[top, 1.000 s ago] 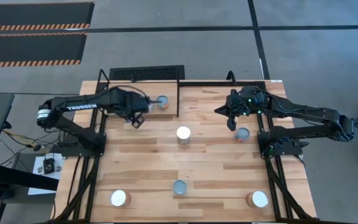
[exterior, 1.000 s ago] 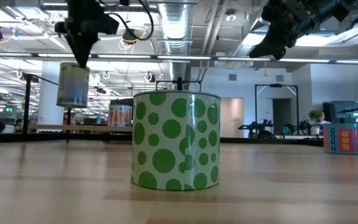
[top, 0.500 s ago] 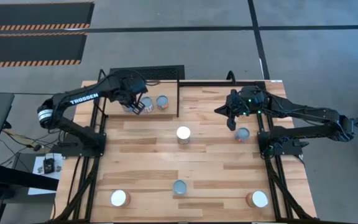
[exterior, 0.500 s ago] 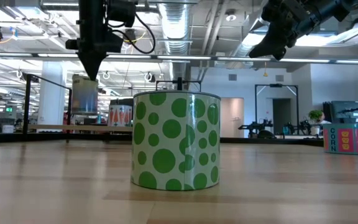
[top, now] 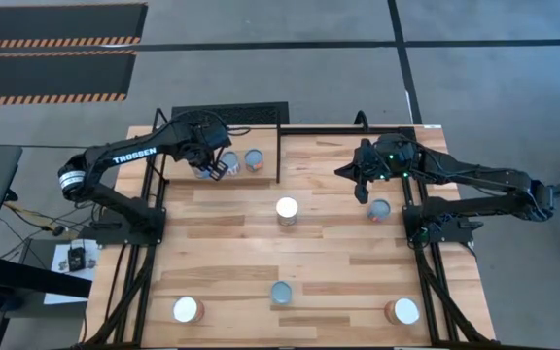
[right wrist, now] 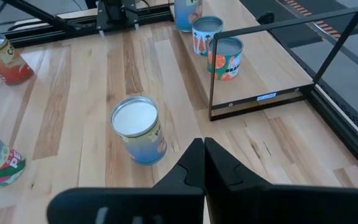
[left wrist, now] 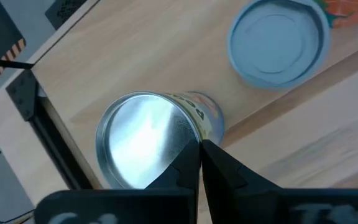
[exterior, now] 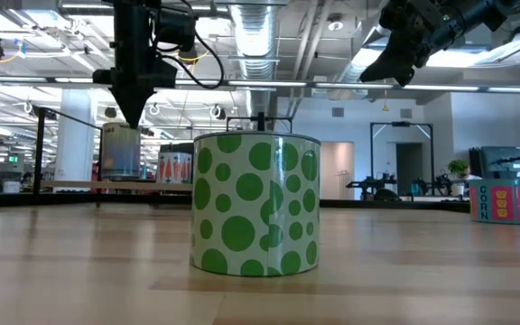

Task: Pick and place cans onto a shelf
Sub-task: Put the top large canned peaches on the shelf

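Silver-top can (left wrist: 143,144) sits on the shelf (top: 185,181), back-left of the desk (top: 319,248), beside a blue-grey-top can (top: 254,158) already shelved. L end effector (top: 214,167) is right over it, fingers pressed together; wrist view shows the tips (left wrist: 197,163) nipping the can's rim, so I judge it's a rim pinch, not a body grasp. Can looks upright, base at or v. near the board; low view can't confirm contact. Placed close to its neighbour, prob. to leave room for more. R end effector (top: 362,192) hangs closed above the desk near another can (top: 379,209), holding nothing. Five cans left on the desk incl. white-top one (top: 287,208) mid-desk.
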### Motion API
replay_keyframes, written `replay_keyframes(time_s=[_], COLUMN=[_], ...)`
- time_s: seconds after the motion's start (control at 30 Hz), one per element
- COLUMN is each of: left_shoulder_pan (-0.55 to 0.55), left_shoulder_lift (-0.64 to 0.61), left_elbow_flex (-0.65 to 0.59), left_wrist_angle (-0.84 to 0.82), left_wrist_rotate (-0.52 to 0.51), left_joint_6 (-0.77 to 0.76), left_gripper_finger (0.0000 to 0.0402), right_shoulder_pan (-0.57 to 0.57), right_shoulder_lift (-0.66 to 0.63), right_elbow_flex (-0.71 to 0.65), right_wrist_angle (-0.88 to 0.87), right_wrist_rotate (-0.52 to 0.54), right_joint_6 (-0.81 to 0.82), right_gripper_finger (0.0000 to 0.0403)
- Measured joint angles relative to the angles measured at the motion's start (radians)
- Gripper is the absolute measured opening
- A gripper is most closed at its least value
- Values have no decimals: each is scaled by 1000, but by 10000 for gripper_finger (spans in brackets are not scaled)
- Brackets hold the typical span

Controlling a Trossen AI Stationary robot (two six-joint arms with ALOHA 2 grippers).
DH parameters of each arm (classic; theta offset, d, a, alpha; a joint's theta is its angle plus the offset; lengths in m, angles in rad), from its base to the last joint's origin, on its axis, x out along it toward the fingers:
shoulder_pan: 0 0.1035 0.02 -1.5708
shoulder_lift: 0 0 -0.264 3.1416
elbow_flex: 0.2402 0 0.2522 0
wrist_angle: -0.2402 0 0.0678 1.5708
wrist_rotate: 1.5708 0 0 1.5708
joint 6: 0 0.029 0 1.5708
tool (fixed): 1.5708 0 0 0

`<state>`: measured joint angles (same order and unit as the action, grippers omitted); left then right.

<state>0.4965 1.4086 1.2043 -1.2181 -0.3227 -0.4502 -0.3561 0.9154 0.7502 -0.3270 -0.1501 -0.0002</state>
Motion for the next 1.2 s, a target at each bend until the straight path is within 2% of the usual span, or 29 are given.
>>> replay_keyframes(time_s=[1.2], left_shoulder_pan=[0], left_shoulder_lift=[0], left_elbow_flex=[0], left_wrist_angle=[60], left_wrist_rotate=[-6], left_joint_6=[-29], left_gripper_finger=[0], right_shoulder_pan=[0], right_shoulder_lift=[0], right_elbow_flex=[0], right_wrist_angle=[0], right_wrist_rotate=[2], right_joint_6=[-2], right_gripper_finger=[12])
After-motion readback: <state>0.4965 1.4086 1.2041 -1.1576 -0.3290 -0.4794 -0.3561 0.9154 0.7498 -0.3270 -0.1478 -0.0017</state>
